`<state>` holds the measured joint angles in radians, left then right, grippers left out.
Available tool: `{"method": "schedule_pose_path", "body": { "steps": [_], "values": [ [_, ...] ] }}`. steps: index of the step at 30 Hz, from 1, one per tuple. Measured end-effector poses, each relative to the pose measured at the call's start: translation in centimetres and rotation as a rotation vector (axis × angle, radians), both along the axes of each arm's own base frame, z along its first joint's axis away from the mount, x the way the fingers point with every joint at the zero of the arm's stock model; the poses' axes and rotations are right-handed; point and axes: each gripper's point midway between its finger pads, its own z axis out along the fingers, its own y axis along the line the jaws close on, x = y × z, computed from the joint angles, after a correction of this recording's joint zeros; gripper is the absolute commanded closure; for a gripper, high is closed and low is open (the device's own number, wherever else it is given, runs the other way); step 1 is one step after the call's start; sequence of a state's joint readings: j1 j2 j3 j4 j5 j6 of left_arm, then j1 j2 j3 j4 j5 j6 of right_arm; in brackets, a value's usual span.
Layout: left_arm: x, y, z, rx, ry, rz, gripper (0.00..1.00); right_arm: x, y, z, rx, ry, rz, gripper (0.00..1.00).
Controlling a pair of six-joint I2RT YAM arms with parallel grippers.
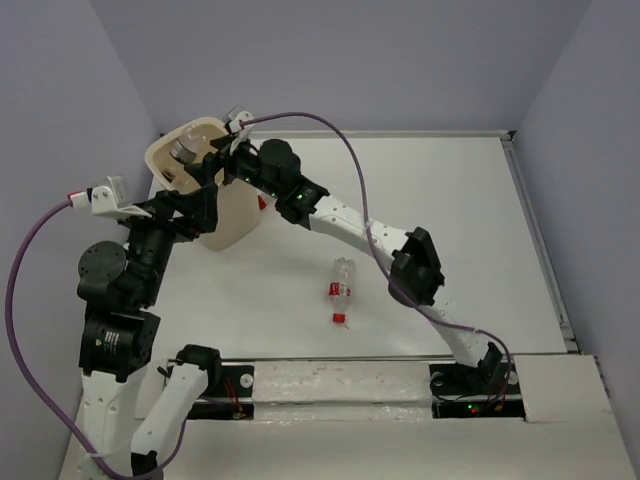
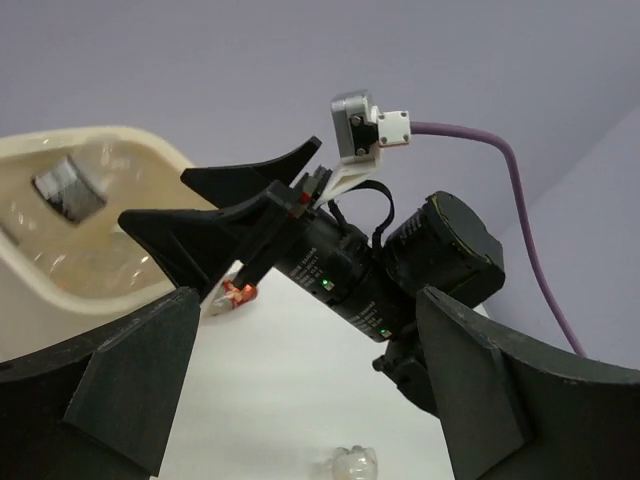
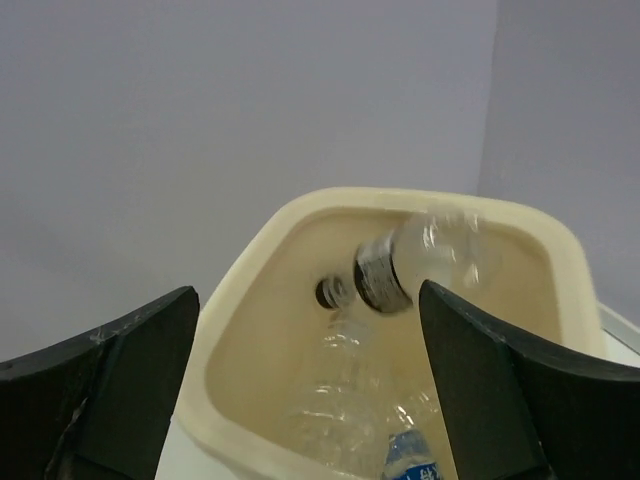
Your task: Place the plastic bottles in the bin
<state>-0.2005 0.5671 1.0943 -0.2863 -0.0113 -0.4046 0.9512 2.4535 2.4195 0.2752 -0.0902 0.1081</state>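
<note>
The cream bin (image 1: 238, 215) stands at the table's far left. My right gripper (image 1: 212, 160) hangs open over its mouth. In the right wrist view (image 3: 308, 300) a clear bottle with a black label (image 3: 420, 260), blurred, is inside the bin (image 3: 330, 197) just beyond the open fingers, above other clear bottles, one with a blue label (image 3: 410, 462). My left gripper (image 1: 207, 212) is open and empty beside the bin's near wall. A red-labelled bottle (image 1: 342, 278) lies mid-table with its red cap (image 1: 339, 319) on. Another bottle with a red cap (image 2: 235, 295) lies by the bin's right side.
The left wrist view (image 2: 305, 300) looks past the right arm's wrist (image 2: 350, 280) to the bin (image 2: 100, 135). The bottom of a clear bottle (image 2: 355, 462) shows at its lower edge. A raised rail (image 1: 545, 240) runs along the table's right edge.
</note>
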Motion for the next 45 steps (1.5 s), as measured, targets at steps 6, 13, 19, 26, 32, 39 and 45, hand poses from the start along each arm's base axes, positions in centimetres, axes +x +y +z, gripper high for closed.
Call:
{"method": "schedule_pose_path", "body": {
  "steps": [6,13,19,26,32,39,45],
  "values": [
    [1.2,-2.9,4.0,0.013,-0.043,-0.15,0.01,-1.2,-10.5,5.7,0.079,0.081,-0.053,0.5],
    [7.4,-12.9,0.1,0.115,0.132,-0.337,0.01,-0.7,-30.6,2.6,0.187,0.268,-0.346,0.62],
    [15.1,-19.9,-8.9,0.395,0.314,-0.283,0.01,-5.7,-38.1,-13.4,0.054,0.636,-0.506,0.38],
    [22.0,-21.2,-21.0,0.716,0.522,-0.192,0.01,-11.6,-41.8,-16.1,0.08,0.696,-0.529,0.17],
    [26.0,-20.9,-24.6,0.86,0.553,-0.102,0.01,-13.3,-41.9,-17.0,0.101,0.72,-0.495,0.13],
    [28.8,-17.6,-29.9,0.985,0.639,-0.013,0.01,-14.2,-41.5,-18.1,0.07,0.753,-0.453,0.12],
    [30.5,-13.5,-33.6,1.02,0.725,0.041,0.01,-14.6,-41.0,-18.1,0.064,0.758,-0.417,0.08]
  ]
}}
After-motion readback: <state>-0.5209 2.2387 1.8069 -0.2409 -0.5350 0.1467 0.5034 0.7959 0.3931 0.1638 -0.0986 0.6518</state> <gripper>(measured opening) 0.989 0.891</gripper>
